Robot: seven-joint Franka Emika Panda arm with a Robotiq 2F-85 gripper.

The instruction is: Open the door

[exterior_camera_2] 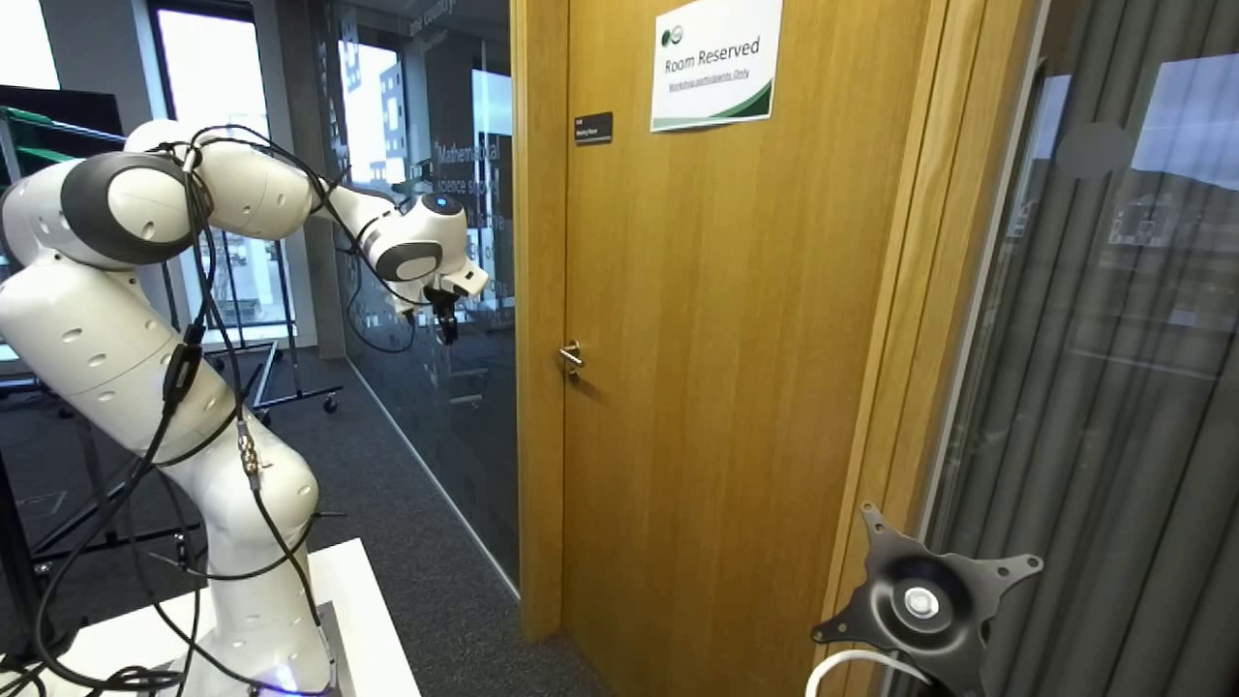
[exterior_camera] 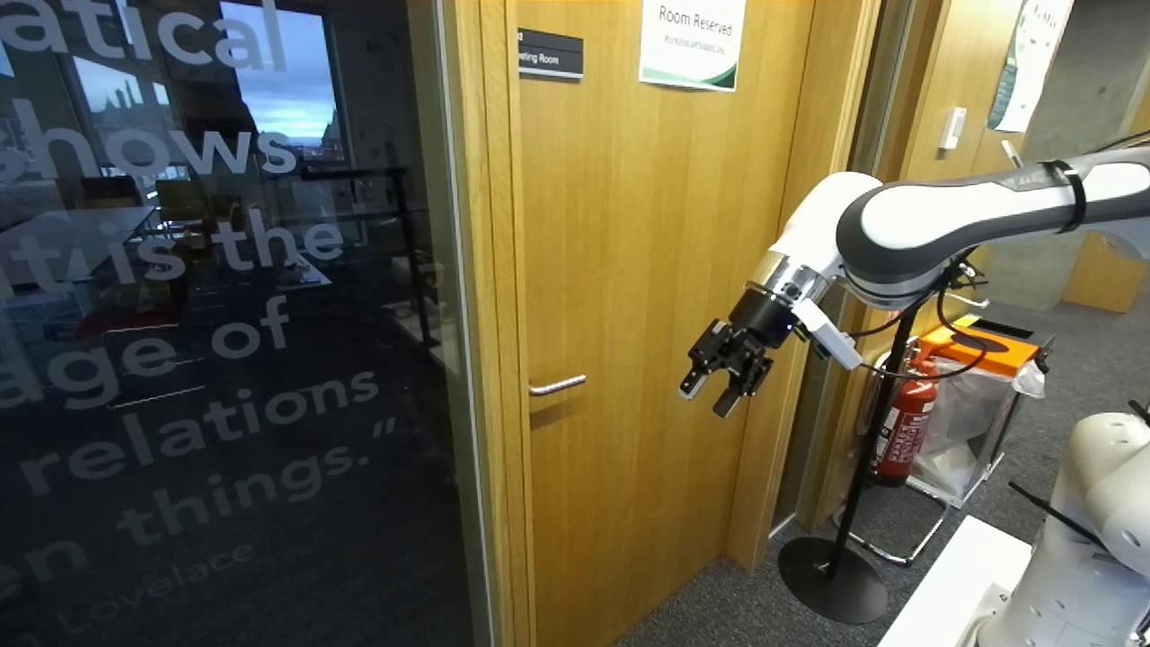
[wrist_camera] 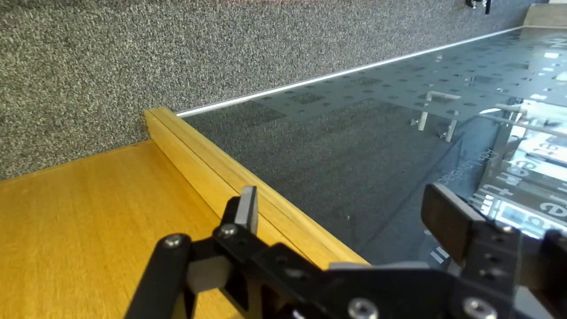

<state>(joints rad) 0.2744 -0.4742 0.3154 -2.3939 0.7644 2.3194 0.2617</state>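
Observation:
The tall light-brown wooden door (exterior_camera: 665, 270) stands shut in its frame, and it shows in an exterior view (exterior_camera_2: 716, 387) too. Its silver lever handle (exterior_camera: 559, 385) points sideways near the frame edge; it also shows in an exterior view (exterior_camera_2: 572, 355). The dark plaque (exterior_camera: 551, 56) and paper sign (exterior_camera: 690, 45) are higher up. My gripper (exterior_camera: 707, 397) is open and empty, pointing down, in the air apart from the handle and door. In the wrist view the gripper (wrist_camera: 341, 199) has its fingers wide apart, with door wood (wrist_camera: 88, 212) at left; the handle is out of view there.
A dark glass panel with white lettering (exterior_camera: 269, 467) adjoins the door frame (exterior_camera: 494, 359). A black stand base (exterior_camera: 832, 580), a red fire extinguisher (exterior_camera: 906, 422) and an orange-topped bin (exterior_camera: 979, 346) stand beyond the arm. A black bracket (exterior_camera_2: 920, 600) is in front of the door frame's far side.

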